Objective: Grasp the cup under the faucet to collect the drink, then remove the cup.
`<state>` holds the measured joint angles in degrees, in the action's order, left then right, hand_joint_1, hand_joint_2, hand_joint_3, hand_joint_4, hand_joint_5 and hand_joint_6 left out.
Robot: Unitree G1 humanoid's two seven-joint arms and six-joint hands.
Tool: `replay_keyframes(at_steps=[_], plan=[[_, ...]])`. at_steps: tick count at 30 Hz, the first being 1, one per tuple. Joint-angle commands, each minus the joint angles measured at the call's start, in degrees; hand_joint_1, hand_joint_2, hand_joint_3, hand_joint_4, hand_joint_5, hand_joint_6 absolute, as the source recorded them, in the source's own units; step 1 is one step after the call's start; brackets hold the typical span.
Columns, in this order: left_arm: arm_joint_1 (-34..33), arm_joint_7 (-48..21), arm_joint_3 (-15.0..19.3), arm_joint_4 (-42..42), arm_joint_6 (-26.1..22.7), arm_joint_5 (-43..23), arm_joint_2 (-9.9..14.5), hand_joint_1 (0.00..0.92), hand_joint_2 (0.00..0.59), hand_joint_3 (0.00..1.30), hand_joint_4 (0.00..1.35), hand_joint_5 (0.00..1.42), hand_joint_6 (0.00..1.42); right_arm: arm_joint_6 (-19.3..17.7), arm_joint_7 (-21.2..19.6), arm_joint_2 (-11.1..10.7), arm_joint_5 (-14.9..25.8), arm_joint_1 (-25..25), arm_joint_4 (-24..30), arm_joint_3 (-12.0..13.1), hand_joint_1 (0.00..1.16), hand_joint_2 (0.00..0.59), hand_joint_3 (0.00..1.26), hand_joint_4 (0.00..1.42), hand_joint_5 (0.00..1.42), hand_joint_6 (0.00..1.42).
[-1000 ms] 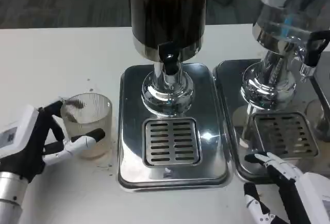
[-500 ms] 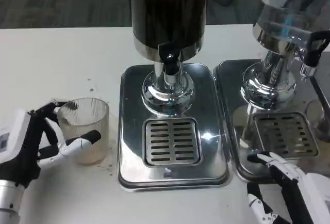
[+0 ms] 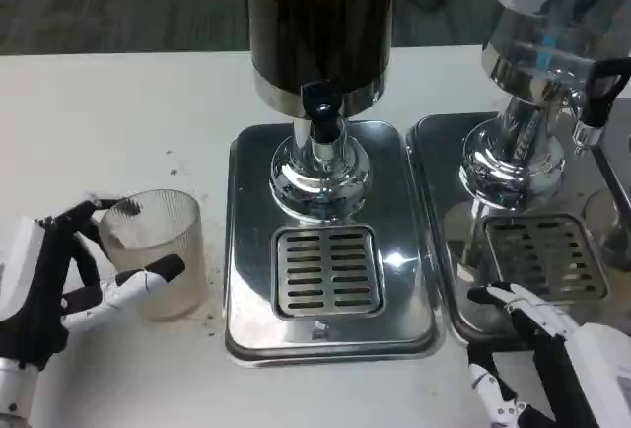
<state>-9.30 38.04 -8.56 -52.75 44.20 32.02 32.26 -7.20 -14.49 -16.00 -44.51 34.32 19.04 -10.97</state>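
A clear ribbed cup [image 3: 155, 250] with a little brownish liquid at the bottom stands on the white table, left of the steel drip tray [image 3: 250, 250]. My left hand [image 3: 47, 288] grips it from the left, one finger behind the rim and others across its front. The black faucet [image 3: 321, 110] of the dark drink dispenser [image 3: 320, 24] hangs over the tray's slotted grate [image 3: 326, 270], with nothing under it. My right hand [image 3: 564, 361] lies at the bottom right with its fingers spread, holding nothing.
A second dispenser [image 3: 547, 63] with a clear tank stands on its own steel tray [image 3: 444, 211] at the right. Small dark drops [image 3: 175, 164] spot the table near the cup. The table's far edge runs behind the dispensers.
My left hand has drawn the cup a little further left and toward me, away from the drip tray. The right hand has barely moved.
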Motion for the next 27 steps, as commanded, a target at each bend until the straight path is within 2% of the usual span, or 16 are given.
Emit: replay_keyframes(at_steps=[1,10,16,27], plan=[[0.4,3.0,1.5,1.9,2.1,-0.3,0.3,0.312,0.107,0.59,0.82,1.04,1.42,-0.8,-0.1,-0.2,0.5,0.0,-0.3,0.2,0.33,0.511,0.27,0.16,0.18,0.38],[1.8,3.6,3.3,4.7,3.6,-0.9,0.1,0.326,0.100,0.60,0.84,1.06,1.42,-1.0,-0.2,-0.1,0.7,0.6,0.2,0.3,0.33,0.511,0.27,0.16,0.17,0.38],[3.0,2.5,3.9,9.8,4.7,-0.6,-0.7,0.326,0.099,0.60,0.84,1.06,1.42,-1.1,-0.2,-0.2,0.9,1.0,0.7,0.4,0.33,0.511,0.27,0.16,0.17,0.38],[2.1,-1.2,1.8,14.7,4.6,0.7,-3.9,0.324,0.096,0.61,0.85,1.06,1.42,-1.1,-0.7,0.6,0.8,1.5,1.4,0.1,0.33,0.511,0.27,0.16,0.18,0.38]])
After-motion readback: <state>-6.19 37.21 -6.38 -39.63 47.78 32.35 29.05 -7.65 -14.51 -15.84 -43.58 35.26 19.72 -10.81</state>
